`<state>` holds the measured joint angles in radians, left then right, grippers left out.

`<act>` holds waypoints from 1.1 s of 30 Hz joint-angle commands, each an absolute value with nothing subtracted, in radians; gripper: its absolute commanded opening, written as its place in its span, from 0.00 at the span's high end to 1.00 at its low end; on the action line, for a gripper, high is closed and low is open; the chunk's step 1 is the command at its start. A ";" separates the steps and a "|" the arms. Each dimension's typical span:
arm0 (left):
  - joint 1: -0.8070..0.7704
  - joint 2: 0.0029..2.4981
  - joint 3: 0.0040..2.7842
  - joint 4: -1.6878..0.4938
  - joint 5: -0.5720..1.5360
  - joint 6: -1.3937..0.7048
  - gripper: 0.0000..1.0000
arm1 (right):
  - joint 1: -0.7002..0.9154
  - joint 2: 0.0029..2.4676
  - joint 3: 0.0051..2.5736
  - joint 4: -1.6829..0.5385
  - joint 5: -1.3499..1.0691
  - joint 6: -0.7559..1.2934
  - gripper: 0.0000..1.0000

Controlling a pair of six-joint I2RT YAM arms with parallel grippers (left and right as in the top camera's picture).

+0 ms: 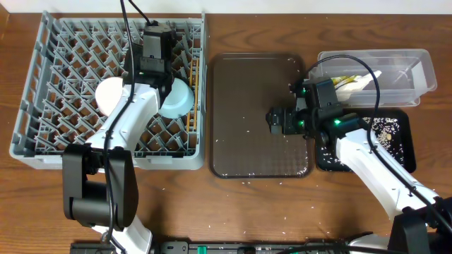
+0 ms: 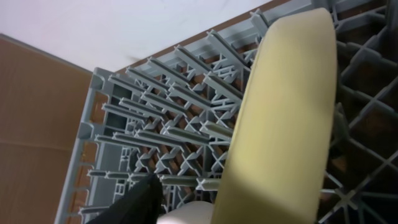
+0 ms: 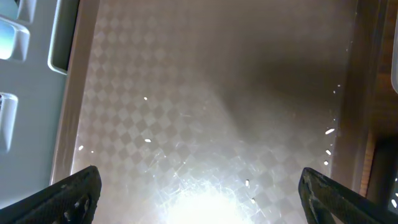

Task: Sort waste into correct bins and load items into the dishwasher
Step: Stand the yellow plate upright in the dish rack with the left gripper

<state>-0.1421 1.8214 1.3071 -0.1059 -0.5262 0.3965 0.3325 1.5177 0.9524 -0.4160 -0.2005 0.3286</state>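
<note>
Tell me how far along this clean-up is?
Mostly done: white bowl, blue bowl and yellow plate sit in the rack; wrapper and napkin lie in the clear tub, rice in the black tray. The right fingers hover open over the brown tray, where stray grains remain.

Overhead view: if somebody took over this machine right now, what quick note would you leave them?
Left tool: over the dish rack, beside the upright yellow plate; grip unclear.
Right tool: open, empty, above the brown serving tray.
Done: plate, white bowl and light blue bowl in the rack; wrapper and napkin in the clear tub; rice in the black tray.
Left: stray rice grains on the serving tray. Cup not visible; chopsticks at the right side of the rack.
</note>
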 commanded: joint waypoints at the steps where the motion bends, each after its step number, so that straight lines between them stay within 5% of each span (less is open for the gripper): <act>1: -0.142 1.818 1.313 -0.102 -0.548 0.396 0.46 | 0.342 1.518 0.954 -0.421 -0.191 0.336 0.01; 4: -0.147 1.790 1.313 -0.103 -0.566 0.387 0.46 | 0.342 1.518 0.953 -0.424 -0.191 0.336 0.01; 6: -0.150 1.750 1.313 -0.103 -0.565 0.361 0.68 | 0.342 1.518 0.953 -0.424 -0.192 0.337 0.01; 7: -0.151 1.735 1.313 -0.103 -0.564 0.346 0.69 | 0.342 1.518 0.953 -0.424 -0.192 0.337 0.01; 8: -0.151 1.718 1.313 -0.103 -0.564 0.332 0.67 | 0.342 1.518 0.953 -0.424 -0.192 0.337 0.01; 9: -0.151 1.698 1.313 -0.107 -0.564 0.326 0.35 | 0.342 1.518 0.953 -0.424 -0.192 0.337 0.01; 11: -0.155 1.667 1.313 -0.127 -0.564 0.323 0.25 | 0.342 1.518 0.953 -0.427 -0.192 0.337 0.01; 17: -0.160 1.587 1.313 -0.195 -0.556 0.215 0.25 | 0.342 1.518 0.953 -0.436 -0.192 0.336 0.01; 20: -0.172 1.523 1.313 -0.263 -0.532 0.125 0.55 | 0.342 1.518 0.954 -0.445 -0.191 0.336 0.01; 22: -0.188 1.468 1.313 -0.348 -0.454 0.072 0.61 | 0.339 1.517 0.954 -0.447 -0.191 0.335 0.01; 33: -0.202 1.076 1.313 -0.728 0.096 -0.133 0.36 | 0.337 1.191 0.955 -0.445 -0.192 0.290 0.01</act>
<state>-0.2039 1.1828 1.3056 -0.6804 -0.0959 -0.0872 0.3325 1.3109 0.9520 -0.4492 -0.1944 0.3119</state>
